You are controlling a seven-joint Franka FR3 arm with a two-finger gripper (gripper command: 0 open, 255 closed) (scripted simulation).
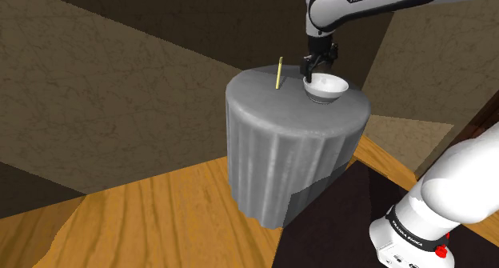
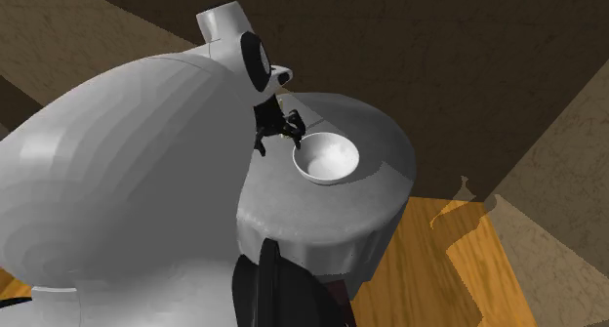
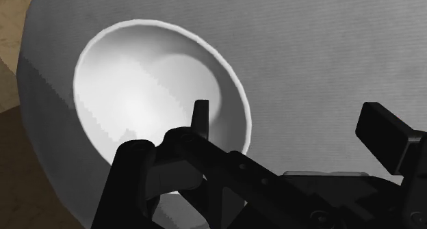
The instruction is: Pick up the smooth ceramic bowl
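Observation:
A smooth white bowl (image 1: 328, 87) stands upright on a round table draped in grey cloth (image 1: 280, 146), near the table's far edge in the shoulder view. My black gripper (image 1: 317, 66) comes down at the bowl's rim on the side toward the shoulder view's left. In the wrist view the gripper (image 3: 291, 117) is open: one finger (image 3: 200, 117) is inside the bowl (image 3: 144, 98), the other finger (image 3: 386, 135) is well outside it over the cloth, and the rim lies between them. Neither finger presses the rim. In the second exterior view the gripper (image 2: 289, 130) is at the edge of the bowl (image 2: 327, 159).
A thin yellow stick (image 1: 278, 73) stands upright on the table, toward the shoulder view's left of the bowl. The cloth hangs down to a wooden floor (image 1: 160, 218). Brown walls (image 1: 96, 90) stand behind. My arm's large white link (image 2: 127, 198) blocks the second exterior view's left half.

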